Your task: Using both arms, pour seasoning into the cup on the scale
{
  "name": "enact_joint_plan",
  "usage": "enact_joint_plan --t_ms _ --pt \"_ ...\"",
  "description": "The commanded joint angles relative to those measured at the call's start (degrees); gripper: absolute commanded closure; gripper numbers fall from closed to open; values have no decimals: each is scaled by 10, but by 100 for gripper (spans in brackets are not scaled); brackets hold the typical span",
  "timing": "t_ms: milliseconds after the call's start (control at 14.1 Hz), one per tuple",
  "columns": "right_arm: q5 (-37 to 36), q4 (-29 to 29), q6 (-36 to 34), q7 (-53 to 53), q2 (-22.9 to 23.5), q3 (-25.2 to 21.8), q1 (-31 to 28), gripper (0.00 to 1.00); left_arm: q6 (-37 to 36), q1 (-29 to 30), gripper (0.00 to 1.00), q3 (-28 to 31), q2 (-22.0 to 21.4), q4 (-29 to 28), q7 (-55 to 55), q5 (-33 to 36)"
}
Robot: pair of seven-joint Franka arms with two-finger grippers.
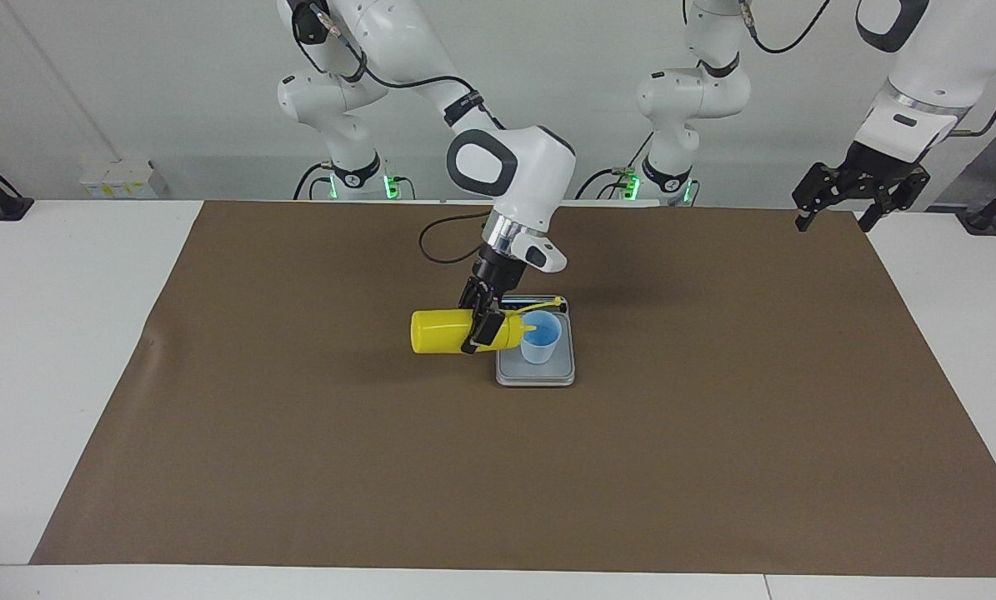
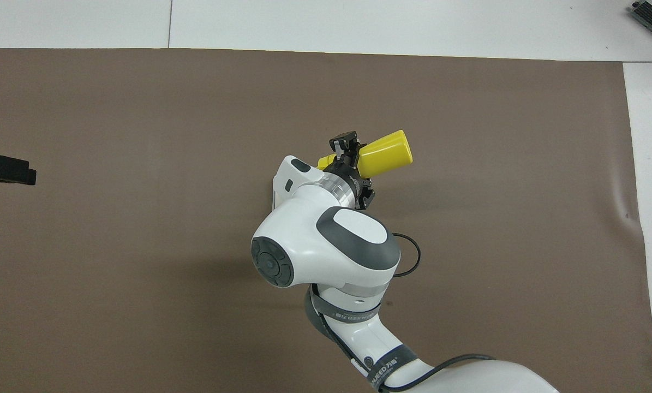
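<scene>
Right gripper (image 1: 482, 327) clamped on the seasoning bottle (image 1: 443, 331), held about level, nozzle at the rim of the cup (image 1: 541, 337). Cup sits on the scale (image 1: 536, 372), mid-table on the brown mat (image 1: 297, 467). Pour stage under way; whether anything flows, cannot tell. Setting the bottle down remains. Left gripper (image 1: 831, 218) waits, jaws spread and empty, over the mat's corner at its own end. Wide open mat all round; edges well apart.

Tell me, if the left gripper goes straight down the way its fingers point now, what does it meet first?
Probably the brown mat near its edge: the open left gripper hangs there, nothing showing beneath it, though depth is unclear.
</scene>
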Motion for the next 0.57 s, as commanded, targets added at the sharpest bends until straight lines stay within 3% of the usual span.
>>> enact_joint_plan --t_ms 0,212,495 --pt "44 -37 40 13 -41 5 -27 100 4 2 0 0 -16 -19 -5 -7" --pt "103 -64 70 21 -71 5 -51 100 6 -4 0 -1 -16 -20 -9 -8" --pt "215 -66 88 -12 -77 5 -77 100 17 -10 0 -6 -21 -37 -33 -8"
